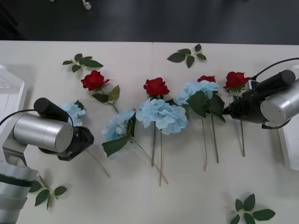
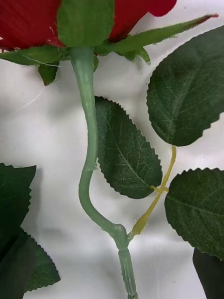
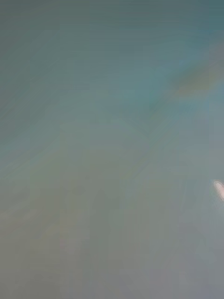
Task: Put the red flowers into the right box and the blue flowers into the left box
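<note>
Now right pincer [image 1: 232,111] over red flowers [image 1: 235,80], left pincer [image 1: 83,140] on blue flowers [image 1: 72,111]

The bench [image 1: 140,200] is white, with a dark floor [image 1: 163,21] behind its far edge. Four loose leaf sprigs lie on it: far left [image 1: 83,62], far centre-right [image 1: 188,55], near left [image 1: 46,191] and near right [image 1: 251,211].

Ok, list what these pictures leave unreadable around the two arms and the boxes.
- Left end effector: front view, its fingers lie under the wrist body; the left wrist view is a blue-grey blur.
- Right end effector: front view, fingertips lost among leaves by the red flower.
- Left box and right box: cut off by the front view's side edges.
</note>
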